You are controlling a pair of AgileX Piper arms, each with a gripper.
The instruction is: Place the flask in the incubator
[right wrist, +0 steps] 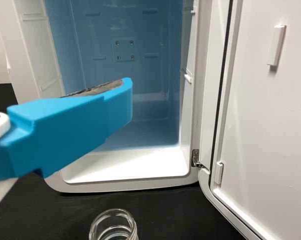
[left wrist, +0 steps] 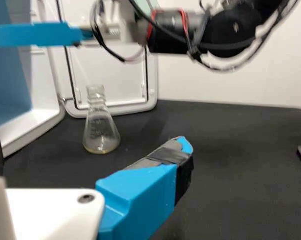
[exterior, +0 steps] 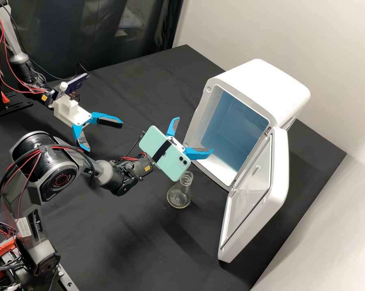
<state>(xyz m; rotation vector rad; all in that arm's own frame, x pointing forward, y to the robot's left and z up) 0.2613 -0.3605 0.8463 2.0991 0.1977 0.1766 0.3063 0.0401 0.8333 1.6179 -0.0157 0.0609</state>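
Flask upright before open incubator; its faint markings illegible.

One clear glass flask, one white incubator with one door, one black bench. Two dark grey robot arms: one left arm, one right arm. Two white grippers: one left gripper, one right gripper, with two blue fingers each, four altogether. Two phones: one mint-green phone, one dark phone.

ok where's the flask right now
In the high view the flask stands upright on the black bench, just in front of the open incubator and below the right gripper.
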